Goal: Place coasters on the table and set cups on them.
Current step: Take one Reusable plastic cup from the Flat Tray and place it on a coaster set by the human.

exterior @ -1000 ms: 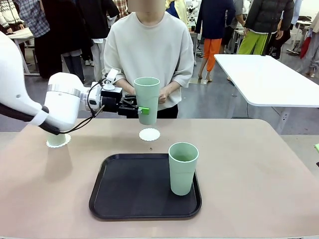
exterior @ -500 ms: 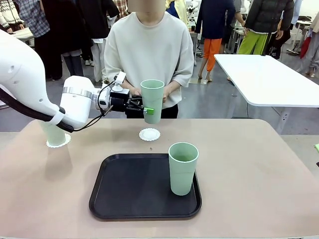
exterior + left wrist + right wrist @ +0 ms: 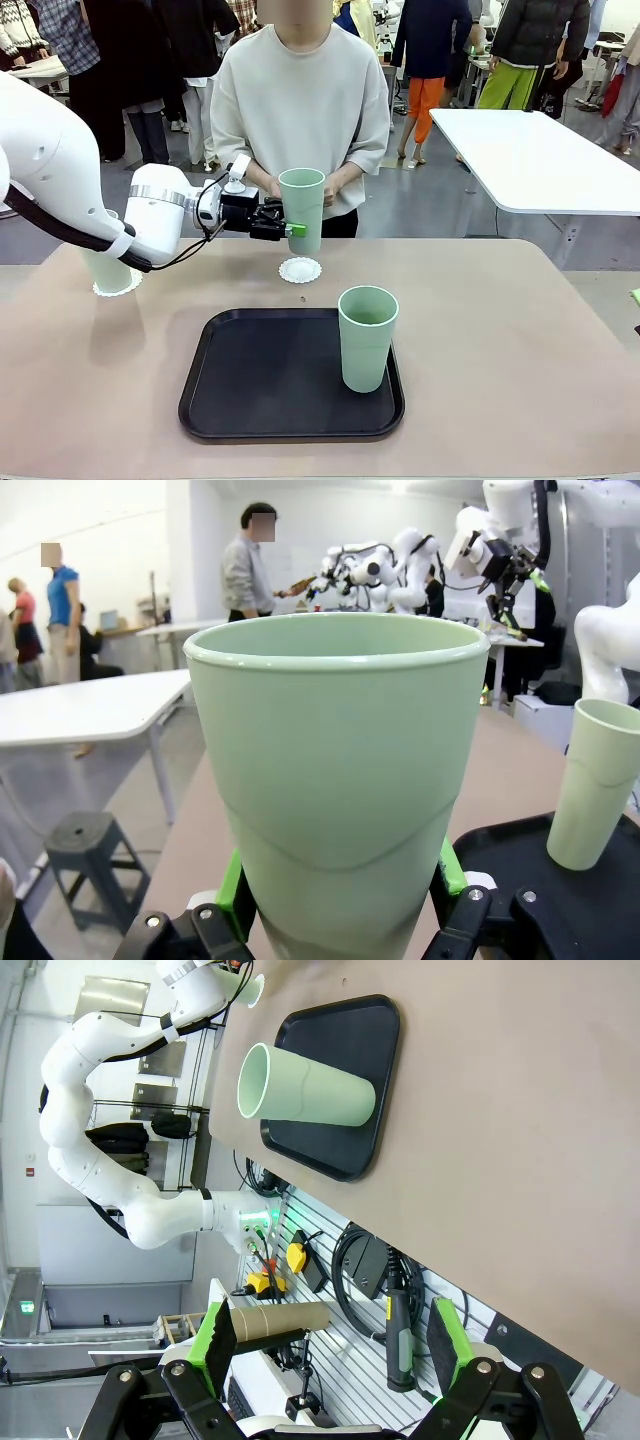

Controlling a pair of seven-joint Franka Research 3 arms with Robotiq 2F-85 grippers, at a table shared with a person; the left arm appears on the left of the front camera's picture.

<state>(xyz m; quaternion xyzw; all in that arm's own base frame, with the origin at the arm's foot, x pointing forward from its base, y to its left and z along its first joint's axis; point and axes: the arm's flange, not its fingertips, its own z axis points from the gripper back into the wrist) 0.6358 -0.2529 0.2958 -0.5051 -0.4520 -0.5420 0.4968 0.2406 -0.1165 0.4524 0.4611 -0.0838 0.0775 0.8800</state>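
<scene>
My left gripper (image 3: pixel 297 228) is shut on a mint-green cup (image 3: pixel 301 208), holding it upright low on its wall. The cup hangs just above a lacy white coaster (image 3: pixel 300 269) on the beige table (image 3: pixel 500 330), clear of it. In the left wrist view the held cup (image 3: pixel 340 760) stands between the green pads (image 3: pixel 232 888) of that gripper (image 3: pixel 340 880). A second cup (image 3: pixel 367 338) stands on the black tray (image 3: pixel 260 385). At far left a third cup (image 3: pixel 108 272) sits on a coaster (image 3: pixel 118 288), partly hidden by my arm. My right gripper (image 3: pixel 330 1345) is open off the table's edge.
A person stands at the far edge right behind the held cup, hands (image 3: pixel 338 186) folded at the waist. The tray holds the table's near middle. A white table (image 3: pixel 540 160) stands at back right, with people beyond it. The table's right half is bare.
My left arm has reached farther right and across the table, carrying the cup over the middle coaster and then slightly lower. The tray cup and the far-left cup have not moved.
</scene>
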